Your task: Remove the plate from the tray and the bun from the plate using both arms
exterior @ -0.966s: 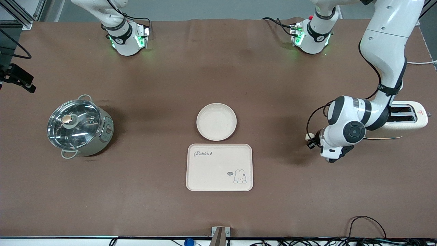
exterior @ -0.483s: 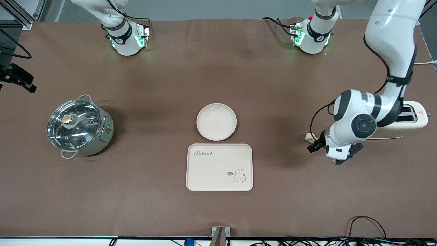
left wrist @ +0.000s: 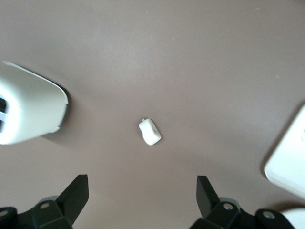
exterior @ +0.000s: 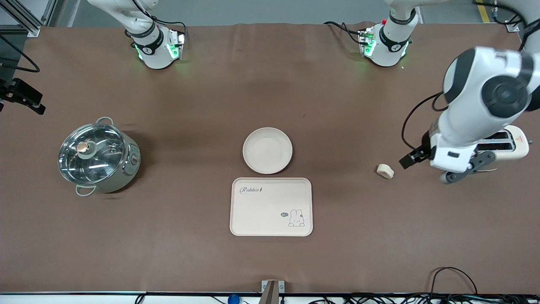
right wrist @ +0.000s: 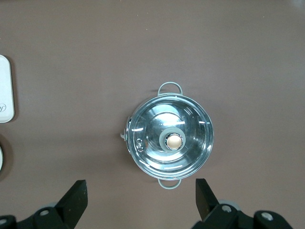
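We see a matt brown cloth-like table cover (exterior: 211,105). The pot (exterior: 99,158) is polished, mirror-bright metal under a glossy glass lid (right wrist: 171,143). The plate (exterior: 267,150) and tray (exterior: 271,206) look smooth, matt cream plastic. The toaster (exterior: 508,143) and arm shells (exterior: 485,97) show glossy white plastic. The bun (exterior: 385,171) appears dull and pale.

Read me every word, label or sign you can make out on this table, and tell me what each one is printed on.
"Rabbit": grey script word on the flat cream rectangular tray, in the corner nearest the round cream plate.
Small speech bubble beside the bunny drawing on the tray: too small to read.
Red triangular sign on the white toaster: a warning mark, no readable words.
Markings on the steel pot: too small to read.
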Controlling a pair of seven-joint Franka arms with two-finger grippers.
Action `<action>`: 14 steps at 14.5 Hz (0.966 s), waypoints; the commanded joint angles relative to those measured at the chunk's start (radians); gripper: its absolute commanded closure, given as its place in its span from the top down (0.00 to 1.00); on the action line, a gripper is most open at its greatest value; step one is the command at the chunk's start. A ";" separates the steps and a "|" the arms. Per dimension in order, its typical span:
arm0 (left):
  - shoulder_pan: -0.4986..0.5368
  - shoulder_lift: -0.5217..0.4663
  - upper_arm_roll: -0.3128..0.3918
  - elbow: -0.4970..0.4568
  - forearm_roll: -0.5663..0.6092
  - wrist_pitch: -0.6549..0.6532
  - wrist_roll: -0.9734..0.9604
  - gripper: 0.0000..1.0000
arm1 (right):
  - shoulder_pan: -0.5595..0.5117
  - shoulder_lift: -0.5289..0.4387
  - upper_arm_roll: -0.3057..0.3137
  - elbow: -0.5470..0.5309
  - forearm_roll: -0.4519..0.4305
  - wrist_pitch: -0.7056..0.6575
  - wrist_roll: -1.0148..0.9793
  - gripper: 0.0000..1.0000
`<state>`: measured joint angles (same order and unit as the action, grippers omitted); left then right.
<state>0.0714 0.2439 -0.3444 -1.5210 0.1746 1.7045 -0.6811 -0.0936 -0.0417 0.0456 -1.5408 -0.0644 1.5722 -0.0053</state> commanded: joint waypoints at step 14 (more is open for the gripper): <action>-0.146 -0.238 0.286 0.131 -0.176 -0.258 0.529 1.00 | -0.006 -0.003 0.014 0.005 -0.005 -0.011 -0.007 1.00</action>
<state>-0.0279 0.0392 -0.1208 -1.3537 0.0110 1.4556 -0.1783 -0.0934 -0.0414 0.0525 -1.5408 -0.0643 1.5686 -0.0053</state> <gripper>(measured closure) 0.000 0.000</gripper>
